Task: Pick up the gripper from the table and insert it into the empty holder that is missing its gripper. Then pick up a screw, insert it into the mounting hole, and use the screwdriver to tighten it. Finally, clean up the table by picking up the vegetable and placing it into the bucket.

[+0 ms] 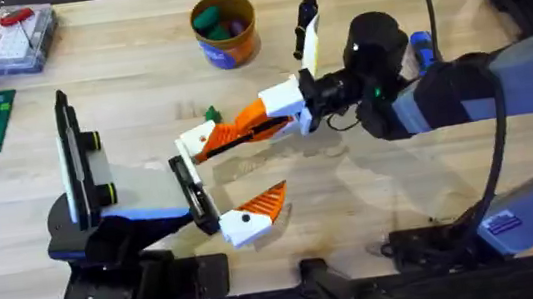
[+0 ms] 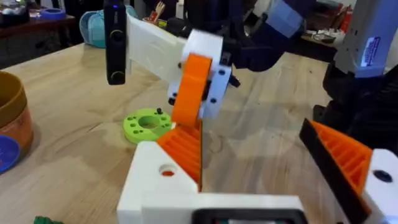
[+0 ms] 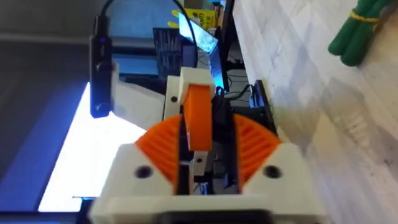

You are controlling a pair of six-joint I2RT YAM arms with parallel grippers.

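Pads (image 3: 161, 144) of the right hand (image 1: 230, 134) are pressed onto the gripper (image 1: 197, 137), pinching its orange ribbed wedge from both sides. The white base plate hangs just at the holder (image 1: 188, 184), the black bar of the left hand (image 1: 239, 173). That hand stands spread, its mounted finger (image 1: 254, 213) well apart from the empty side. The gripper looks like light, stiff printed plastic. The ribs should give sure purchase, while the smooth white plate would likely slip. Holding the wedge also leaves the plate and its mounting hole free for seating, so it seems the right place. A skewed push could jam it in the slots. By count, two such wedge fingers are in play, one held and one mounted. One green ring (image 2: 146, 124) lies on the desk (image 1: 401, 184) with something small and dark on it, perhaps a screw. One green vegetable (image 1: 210, 114) lies beyond the hands, and one bucket (image 1: 225, 31) farther off.
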